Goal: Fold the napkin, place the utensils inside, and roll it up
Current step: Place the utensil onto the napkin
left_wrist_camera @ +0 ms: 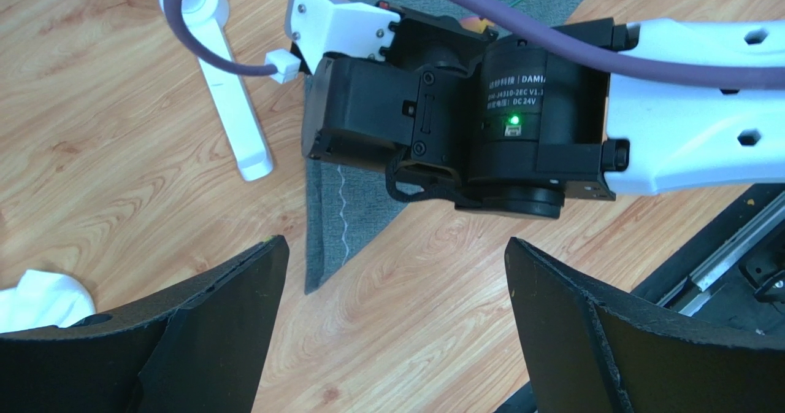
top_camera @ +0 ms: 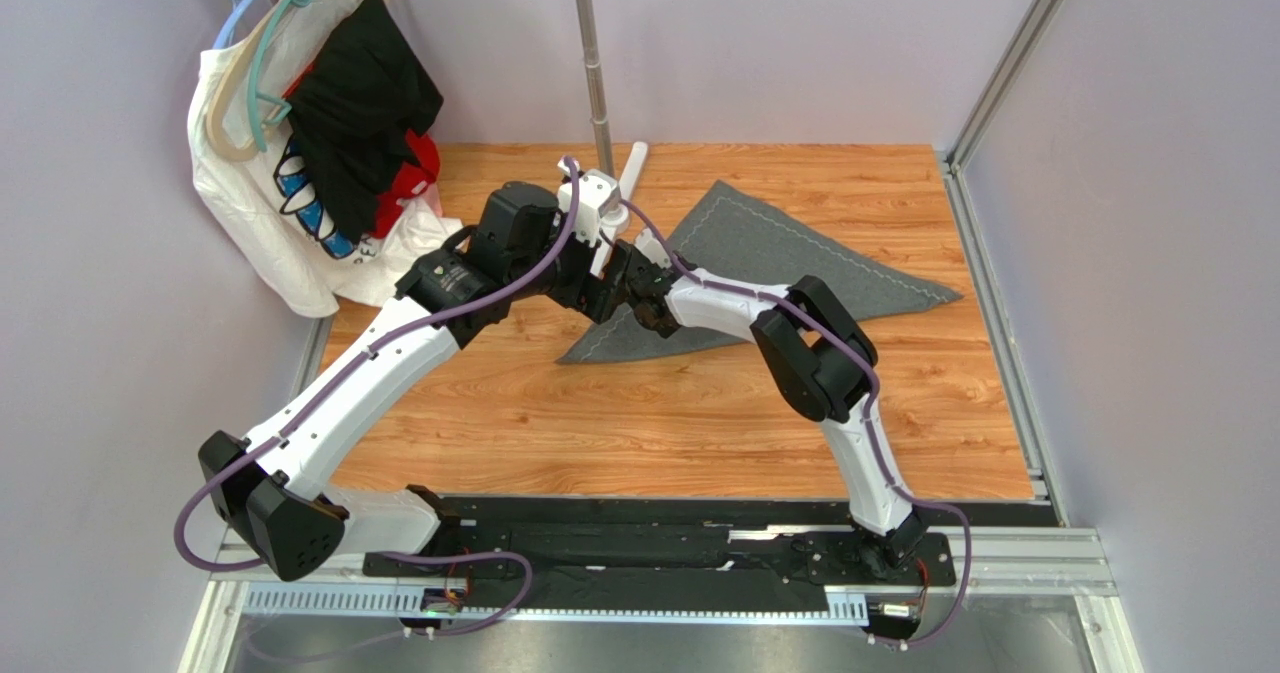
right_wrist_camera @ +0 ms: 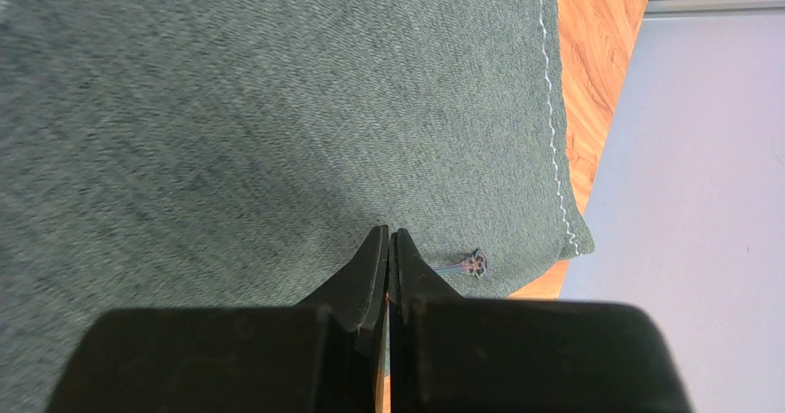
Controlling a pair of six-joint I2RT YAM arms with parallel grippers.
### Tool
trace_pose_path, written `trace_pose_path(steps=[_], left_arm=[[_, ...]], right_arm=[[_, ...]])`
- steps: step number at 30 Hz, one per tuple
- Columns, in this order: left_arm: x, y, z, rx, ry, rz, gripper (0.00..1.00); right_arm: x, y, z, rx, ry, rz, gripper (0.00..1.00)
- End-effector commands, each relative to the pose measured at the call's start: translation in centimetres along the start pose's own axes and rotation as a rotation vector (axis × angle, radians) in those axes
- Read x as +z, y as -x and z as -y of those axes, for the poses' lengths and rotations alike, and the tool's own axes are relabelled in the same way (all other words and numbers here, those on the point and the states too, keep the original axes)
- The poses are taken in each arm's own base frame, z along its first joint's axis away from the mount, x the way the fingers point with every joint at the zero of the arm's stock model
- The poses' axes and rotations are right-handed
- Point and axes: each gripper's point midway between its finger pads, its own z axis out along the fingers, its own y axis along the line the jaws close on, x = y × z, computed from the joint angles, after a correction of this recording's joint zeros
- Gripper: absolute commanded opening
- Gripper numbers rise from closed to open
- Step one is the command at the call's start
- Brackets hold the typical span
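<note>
Above the napkin, right jaws are closed tip to tip; left jaws gape wide, empty.

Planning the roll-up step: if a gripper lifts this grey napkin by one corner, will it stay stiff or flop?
Probably floppy: the napkin lies flat on the table as a folded triangle. Its coarse felt-like weave looks rough, so it likely will not slip from a grip; a push would probably bunch it.

Robot lab cell: plain partition walls, aluminium mounting rail.
</note>
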Motion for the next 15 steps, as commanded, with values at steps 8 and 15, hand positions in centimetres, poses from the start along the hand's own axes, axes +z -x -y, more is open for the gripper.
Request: trace_pose_path(steps=[8, 15], left_arm=[[-0.4, 0.6, -0.1, 0.023, 0.010, 0.023, 0.97], [-0.3, 0.6, -0.1, 0.022, 0.010, 0.020, 0.97]], right_arm=[[-2.6, 1.9, -0.3, 0.010, -0.004, 0.077, 0.00], [-3.0, 0.9, -1.5, -0.013, 0.004, 0.071, 0.00]])
